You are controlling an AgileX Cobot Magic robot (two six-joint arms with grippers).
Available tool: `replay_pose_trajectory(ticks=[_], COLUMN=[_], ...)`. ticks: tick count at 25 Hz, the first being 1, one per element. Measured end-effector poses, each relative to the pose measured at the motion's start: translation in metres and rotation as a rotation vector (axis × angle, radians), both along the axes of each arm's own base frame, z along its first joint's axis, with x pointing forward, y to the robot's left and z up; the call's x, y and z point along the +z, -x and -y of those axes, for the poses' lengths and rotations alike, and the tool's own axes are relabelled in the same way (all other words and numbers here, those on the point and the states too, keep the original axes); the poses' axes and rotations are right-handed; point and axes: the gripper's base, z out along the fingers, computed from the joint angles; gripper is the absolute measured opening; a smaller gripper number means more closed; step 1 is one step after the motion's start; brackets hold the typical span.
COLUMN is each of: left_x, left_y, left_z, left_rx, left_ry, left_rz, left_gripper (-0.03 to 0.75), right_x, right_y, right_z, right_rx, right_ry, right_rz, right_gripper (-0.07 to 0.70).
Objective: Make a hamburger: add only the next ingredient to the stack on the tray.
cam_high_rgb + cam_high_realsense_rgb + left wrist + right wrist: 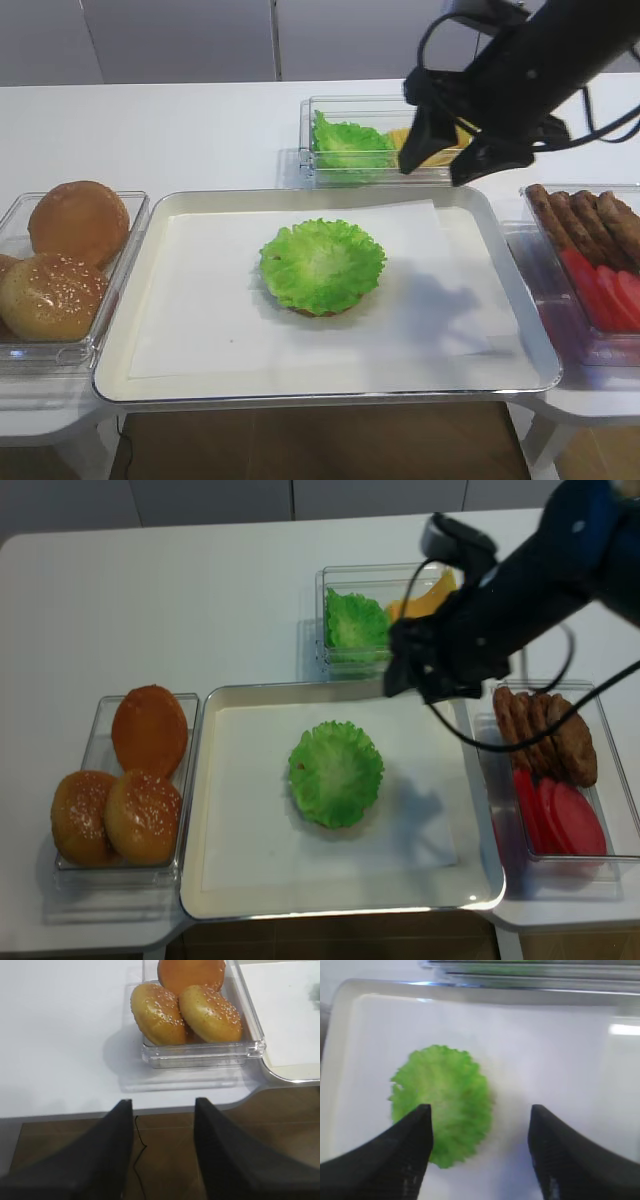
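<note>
One frilly bright green lettuce leaf (322,264) already caps the bun mid-tray; our right hand (447,152) hangs wide open, empty, toward the tray's far right corner (nearer than the left).

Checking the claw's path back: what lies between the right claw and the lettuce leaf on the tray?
Nothing: in the exterior high view only bare white paper separates the right claw, open and raised, from the lettuce leaf.

Bright, even overhead light; soft shadows under the tray (140,300); glare on its far rim; right wrist view blurred throughout.
</note>
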Motion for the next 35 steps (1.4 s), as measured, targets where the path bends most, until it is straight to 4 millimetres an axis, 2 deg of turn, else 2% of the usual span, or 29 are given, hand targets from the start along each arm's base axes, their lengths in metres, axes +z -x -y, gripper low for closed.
replay_pose_trajectory(ticks=[6, 11, 16, 21, 28, 35], left_x=[0.0, 0.0, 0.0, 0.0, 0.0, 0.0], left_y=[0.0, 0.0, 0.0, 0.0, 0.0, 0.0], left_z=[0.0, 0.0, 0.0, 0.0, 0.0, 0.0], left_rx=[0.0, 0.0, 0.0, 0.0, 0.0, 0.0], left_ry=[0.0, 0.0, 0.0, 0.0, 0.0, 0.0], left_rz=[0.0, 0.0, 0.0, 0.0, 0.0, 0.0], left_gripper=[0.302, 0.302, 0.302, 0.302, 0.302, 0.299], right_x=[0.025, 0.053, 0.08, 0.092, 0.082, 0.07], right_y=[0.015, 0.038, 0.071, 0.117, 0.192, 0.273], right_z=[0.048, 0.067, 0.082, 0.094, 0.109, 0.119], right_rx=[-0.081, -0.136, -0.142, -0.162, -0.179, -0.203], right_ry=[0.186, 0.303, 0.399, 0.413, 0.391, 0.279], right_rz=[0.018, 0.086, 0.137, 0.19, 0.263, 0.42], right_gripper=[0.461, 0.453, 0.452, 0.451, 0.451, 0.451])
